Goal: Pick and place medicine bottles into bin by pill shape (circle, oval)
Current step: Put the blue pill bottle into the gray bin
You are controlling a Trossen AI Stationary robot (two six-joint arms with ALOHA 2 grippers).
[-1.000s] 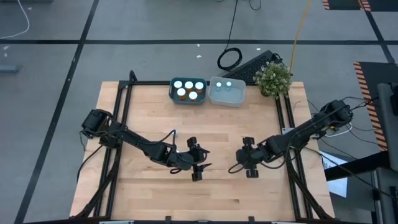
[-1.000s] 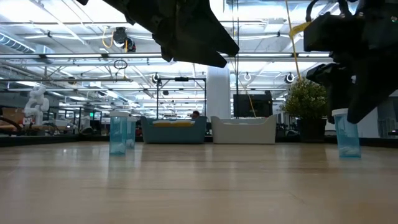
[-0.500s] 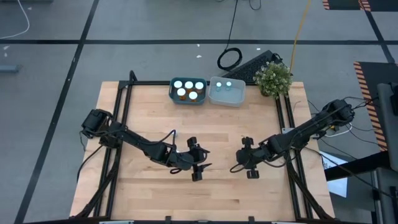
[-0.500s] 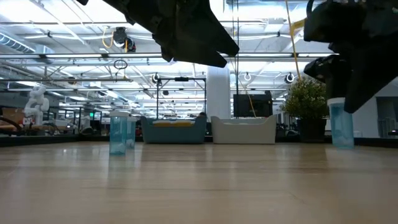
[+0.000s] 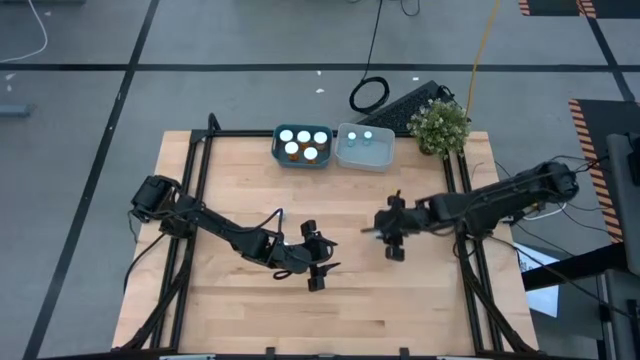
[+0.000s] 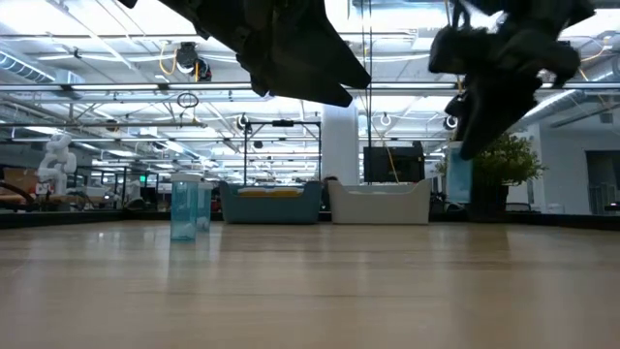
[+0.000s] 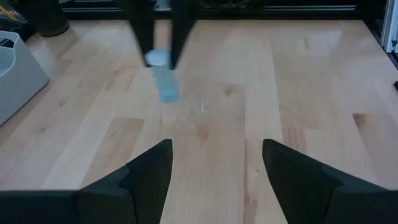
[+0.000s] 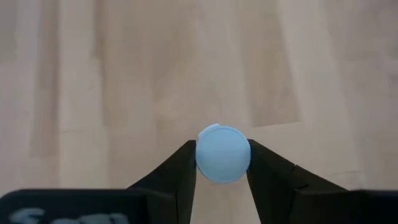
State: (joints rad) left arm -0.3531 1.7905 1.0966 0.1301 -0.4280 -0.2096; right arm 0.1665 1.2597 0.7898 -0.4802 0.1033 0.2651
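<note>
The right hand [image 8: 222,163] grips a pale-blue bottle [image 8: 223,154] by its cap (fingers pressed on either side), holding it clear above the tabletop [image 5: 420,290], near the middle. The left hand [image 5: 322,268] hovers low, fingers wide apart. Two bins [image 5: 303,146] sit at the far edge.

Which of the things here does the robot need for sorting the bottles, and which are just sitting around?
For the job:
- small pale-blue bottle, clamped in the right gripper
- blue bin holding white-capped orange bottles
- pale grey bin holding pale-blue bottles
- left gripper, open, waiting over the table

Just sitting around:
- green potted plant
- black coiled cable on the floor
</note>
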